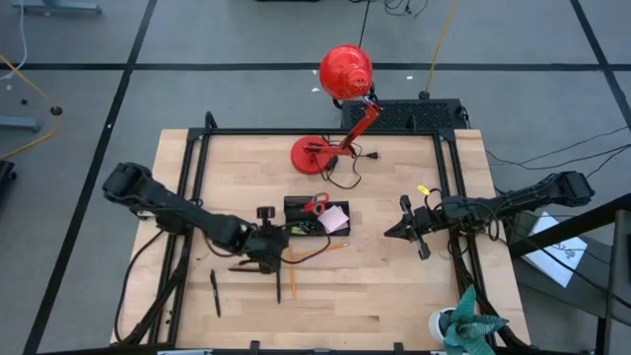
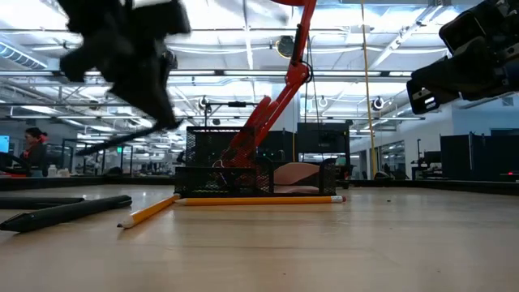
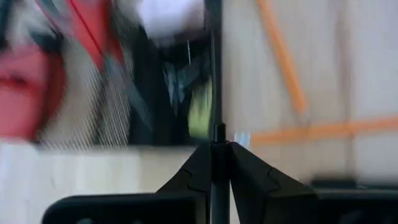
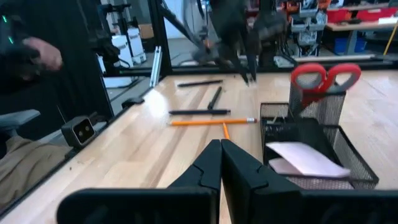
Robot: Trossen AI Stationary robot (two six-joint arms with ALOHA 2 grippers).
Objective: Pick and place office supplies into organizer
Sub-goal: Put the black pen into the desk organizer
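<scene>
Wooden table [image 1: 394, 286] carries organizer [image 1: 302, 227], red lamp [image 1: 317, 155], pencils [image 1: 320, 251], pens [image 1: 215, 293].

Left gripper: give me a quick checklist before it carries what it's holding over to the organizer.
1. The left gripper is shut on the black pen: ok.
2. Pen lifted off the table: ok in the low view.
3. Organizer upright and unobstructed: ok.
4. Right gripper shut, empty, apart from the organizer: ok.
5. Free compartment for the pen: cannot tell.
6. All supplies stowed: not ok; an orange pencil lies on the table.
</scene>
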